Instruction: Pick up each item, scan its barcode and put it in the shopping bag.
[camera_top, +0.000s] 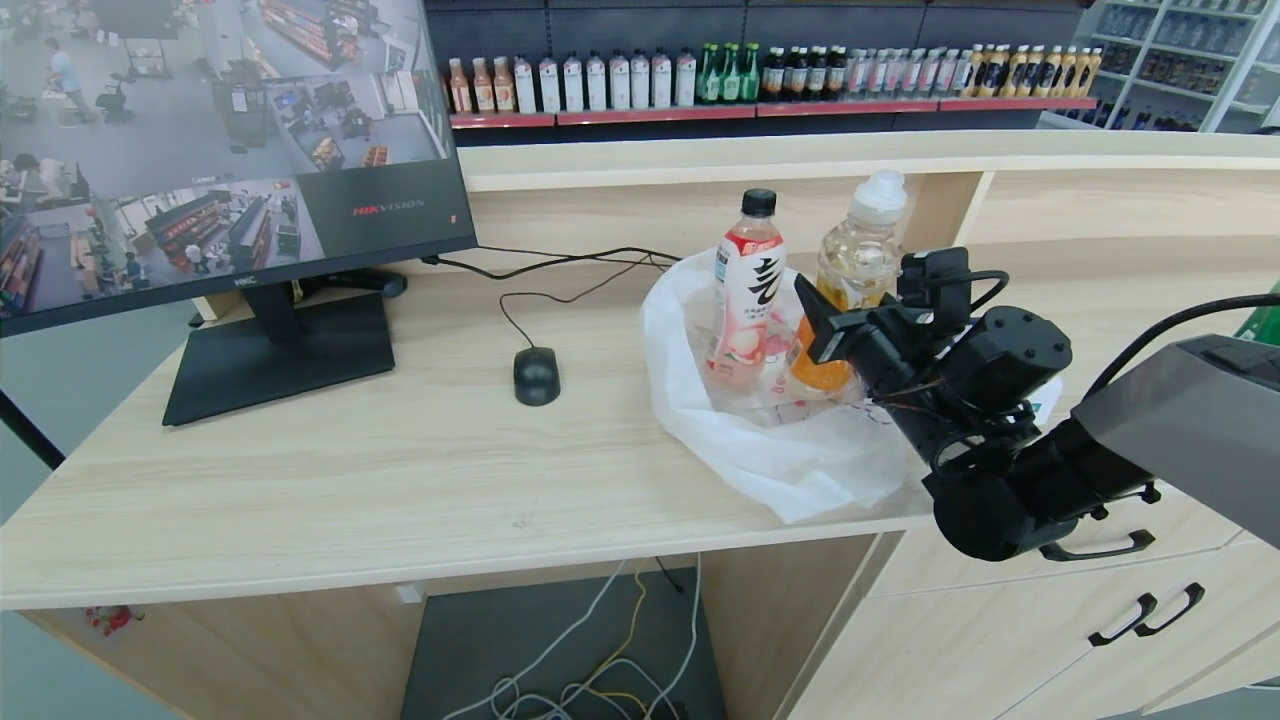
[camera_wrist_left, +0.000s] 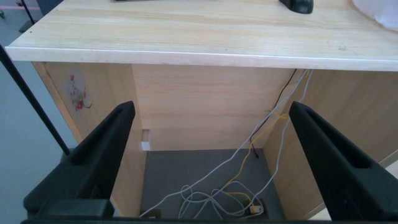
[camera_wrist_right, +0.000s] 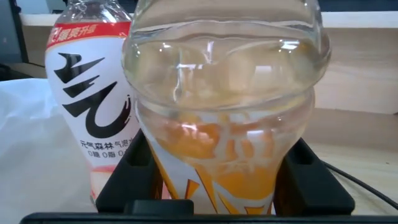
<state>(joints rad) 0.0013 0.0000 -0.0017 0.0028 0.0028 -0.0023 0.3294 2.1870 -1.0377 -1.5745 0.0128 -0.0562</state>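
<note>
Orange-label bottle (camera_top: 858, 265) gripped by R hand (camera_top: 828, 345), standing in white bag (camera_top: 790, 460).

Room to pass lies between mouse (camera_top: 536, 376) and shopping bag (camera_top: 780, 455); monitor (camera_top: 200, 150) blocks the far left.

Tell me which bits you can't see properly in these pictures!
- Orange bottle base: head view, hidden behind the right pincer and the shopping bag wall.
- Its cap: right wrist view, cut off by the top edge.
- Pink bottle barcode: head view, too small to make out.
- Mouse: left wrist view, cut off by the top edge.
</note>
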